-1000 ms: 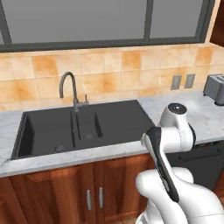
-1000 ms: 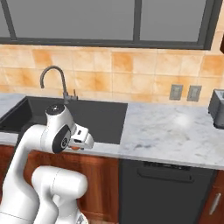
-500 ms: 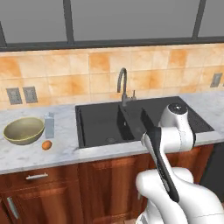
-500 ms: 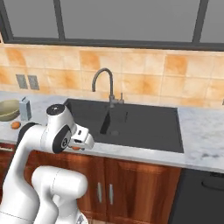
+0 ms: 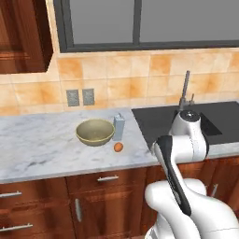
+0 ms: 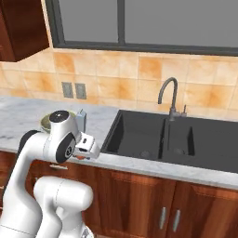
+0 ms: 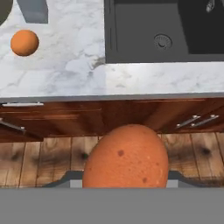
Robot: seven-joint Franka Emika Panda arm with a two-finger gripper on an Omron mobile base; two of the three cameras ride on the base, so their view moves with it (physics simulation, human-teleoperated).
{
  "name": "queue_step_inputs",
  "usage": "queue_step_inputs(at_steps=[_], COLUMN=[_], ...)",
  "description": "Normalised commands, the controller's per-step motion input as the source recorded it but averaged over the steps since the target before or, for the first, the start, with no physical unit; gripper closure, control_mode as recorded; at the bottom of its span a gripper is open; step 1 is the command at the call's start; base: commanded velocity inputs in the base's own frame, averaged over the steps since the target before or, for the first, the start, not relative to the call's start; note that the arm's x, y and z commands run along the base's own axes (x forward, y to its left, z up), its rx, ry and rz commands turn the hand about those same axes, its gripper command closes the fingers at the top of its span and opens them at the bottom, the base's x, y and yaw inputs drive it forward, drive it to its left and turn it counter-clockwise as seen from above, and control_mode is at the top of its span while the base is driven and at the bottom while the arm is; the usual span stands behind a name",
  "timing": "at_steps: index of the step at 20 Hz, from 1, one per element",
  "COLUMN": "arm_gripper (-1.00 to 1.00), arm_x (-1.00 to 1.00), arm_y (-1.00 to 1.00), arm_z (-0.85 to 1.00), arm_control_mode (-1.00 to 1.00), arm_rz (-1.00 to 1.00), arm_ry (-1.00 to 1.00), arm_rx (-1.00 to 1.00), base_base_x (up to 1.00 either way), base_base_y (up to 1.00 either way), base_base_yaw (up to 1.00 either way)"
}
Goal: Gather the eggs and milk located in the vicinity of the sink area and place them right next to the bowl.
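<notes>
Close in front of the hand view, an orange-brown egg sits in my shut gripper, held out past the counter's front edge above the wooden floor. A second egg lies on the marble counter just right of the olive-gold bowl. The pale grey milk carton stands upright against the bowl's right side. To the right of them is the dark sink with its gooseneck faucet. The hand view also catches the counter egg, a corner of the milk and the sink.
Two wall outlets sit on the tiled backsplash behind the bowl. A dark wooden upper cabinet hangs at the left. Bare marble counter stretches left of the bowl. Drawers with metal handles run under the counter.
The whole picture has shifted as the base drove left: the sink slid right, and the bowl, milk and counter egg came to the middle. My gripper has stayed shut on its egg.
</notes>
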Motion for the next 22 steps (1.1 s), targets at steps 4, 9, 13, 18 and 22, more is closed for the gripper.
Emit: queue_step_inputs(at_steps=[4,9,13,18,22], arm_gripper=[1.0,1.0,1.0,1.0,1.0], arm_x=[0.0,0.0,0.0,-0.13,-0.07], arm_y=[0.0,0.0,0.0,0.0,0.37], arm_z=[0.0,0.0,0.0,-0.02,-0.11], arm_control_mode=[1.0,1.0,-1.0,-1.0,-1.0], arm_rz=[0.0,0.0,0.0,0.0,0.0], arm_ry=[0.0,0.0,0.0,-0.03,-0.13], arm_rx=[0.0,0.0,0.0,0.01,0.0], base_base_x=[0.76,0.55,0.03,0.0,0.0], base_base_y=[1.0,0.67,0.04,0.0,0.0], base_base_yaw=[-0.04,-0.12,-0.02,0.0,0.0])
